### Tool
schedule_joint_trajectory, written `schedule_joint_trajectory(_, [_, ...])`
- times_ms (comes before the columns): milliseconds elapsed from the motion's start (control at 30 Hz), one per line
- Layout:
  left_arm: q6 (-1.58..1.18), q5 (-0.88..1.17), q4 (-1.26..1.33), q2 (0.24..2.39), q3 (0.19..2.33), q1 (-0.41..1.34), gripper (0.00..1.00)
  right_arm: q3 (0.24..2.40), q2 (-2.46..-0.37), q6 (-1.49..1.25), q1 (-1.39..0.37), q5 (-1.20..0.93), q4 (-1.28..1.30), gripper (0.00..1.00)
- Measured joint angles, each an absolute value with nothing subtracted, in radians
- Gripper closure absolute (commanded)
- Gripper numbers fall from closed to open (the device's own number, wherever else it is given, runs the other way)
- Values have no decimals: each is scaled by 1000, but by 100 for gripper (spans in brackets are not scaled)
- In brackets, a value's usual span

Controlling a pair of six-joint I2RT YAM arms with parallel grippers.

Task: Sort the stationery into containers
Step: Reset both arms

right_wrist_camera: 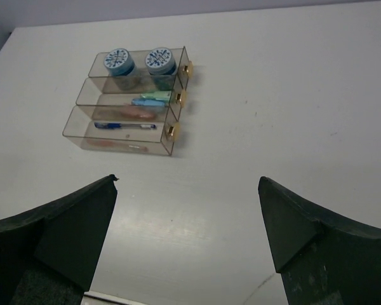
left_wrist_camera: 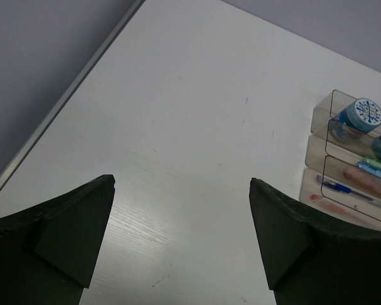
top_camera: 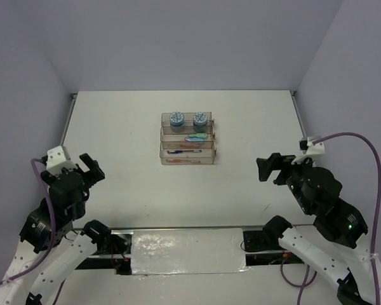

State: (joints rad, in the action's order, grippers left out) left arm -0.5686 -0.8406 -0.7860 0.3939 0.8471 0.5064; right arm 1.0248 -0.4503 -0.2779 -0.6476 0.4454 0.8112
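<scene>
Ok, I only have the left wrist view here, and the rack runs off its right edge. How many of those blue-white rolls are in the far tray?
Observer: Two rolls. In the top view they stand side by side in the far tray of the rack.
Operator: And the right arm, is it carrying anything?
Observer: No. The right gripper is open and empty, off to the rack's right and apart from it.
Operator: What's at the rack end I can't see?
Observer: The right wrist view shows a small gold knob on each tray's end.
</scene>
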Motion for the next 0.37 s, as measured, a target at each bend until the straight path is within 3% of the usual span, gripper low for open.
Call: schedule_joint_trajectory(367, [-578, -847, -779, 365, 847, 506, 1, 999, -358, -292, -648, 449, 856, 0])
